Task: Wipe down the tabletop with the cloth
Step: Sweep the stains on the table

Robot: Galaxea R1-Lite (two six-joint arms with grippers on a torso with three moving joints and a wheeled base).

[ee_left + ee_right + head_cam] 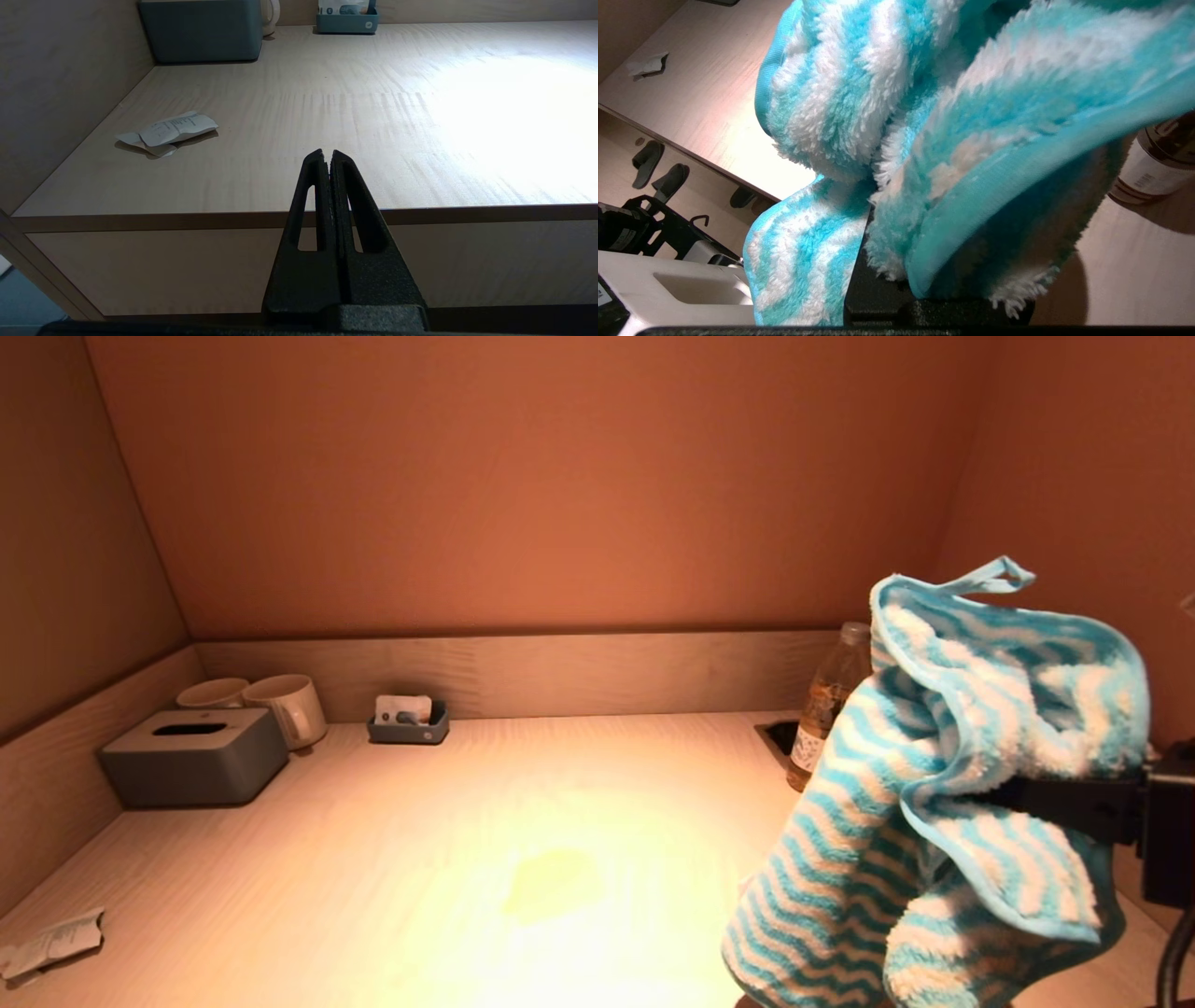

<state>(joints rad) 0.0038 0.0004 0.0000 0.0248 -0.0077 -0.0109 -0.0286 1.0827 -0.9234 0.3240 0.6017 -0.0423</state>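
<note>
A fluffy cloth (934, 784) with blue and white zigzag stripes hangs bunched in the air over the right side of the pale wooden tabletop (523, 821). My right gripper (985, 796) comes in from the right and is shut on the cloth, its fingers buried in the folds. The cloth (878, 93) fills the right wrist view and hides the fingertips. My left gripper (327, 154) is shut and empty, parked just off the table's front edge (140, 219). It is outside the head view.
A grey tissue box (191, 756), two mugs (289, 705) and a small grey tray (408, 721) stand at the back left. A bottle (826, 705) stands by a dark recess (777, 735), behind the cloth. Crumpled paper (51, 943) lies front left. Walls enclose three sides.
</note>
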